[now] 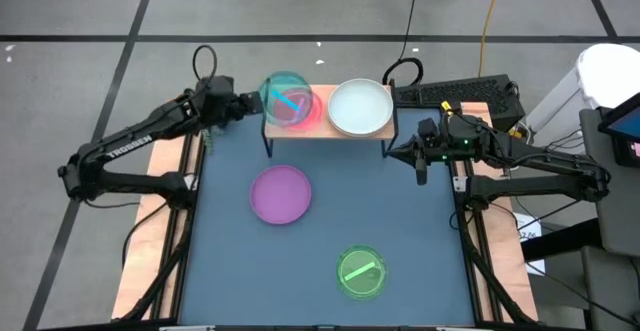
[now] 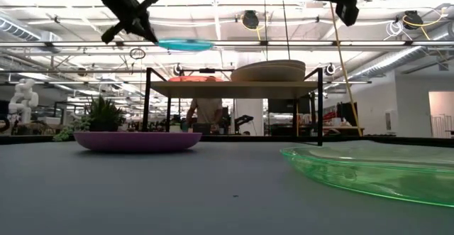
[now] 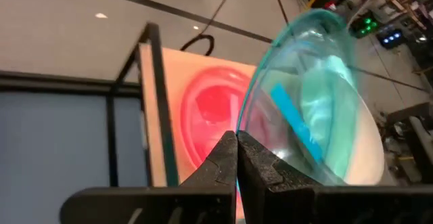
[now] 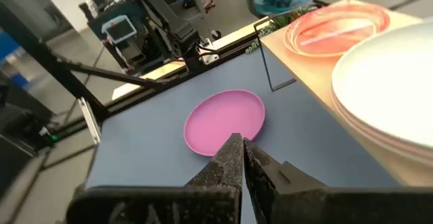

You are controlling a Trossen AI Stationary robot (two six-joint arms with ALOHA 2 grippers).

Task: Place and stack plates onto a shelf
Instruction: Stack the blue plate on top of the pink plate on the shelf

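Note:
My left gripper [image 1: 250,101] is shut on a blue translucent plate [image 1: 287,95] with a blue bar, held above the shelf's left half; the plate also shows in the low view [image 2: 186,45]. The light-wood shelf [image 2: 234,88] carries pink-red translucent plates [image 1: 305,113] on the left and a stack topped by a white plate [image 1: 360,107] on the right. A purple plate [image 1: 280,193] and a green translucent plate [image 1: 361,271] lie on the table. My right gripper [image 1: 418,166] is shut and empty, up in the air by the shelf's right end. My left gripper pinches the blue plate's rim [image 3: 245,126] between its two fingers, on the side nearest the table's left edge. The fingers come from the table's left. The plate reaches out over the pink-red plates [image 3: 210,109], nearly level and lifted clear of them.
The shelf stands on thin black legs [image 2: 147,100] at the table's far edge. A keyboard [image 1: 455,93] lies behind the right arm. Wooden rails run along both table sides. People and benches show in the room beyond. The blue table surface [image 1: 400,221] lies bare between the purple and green plates.

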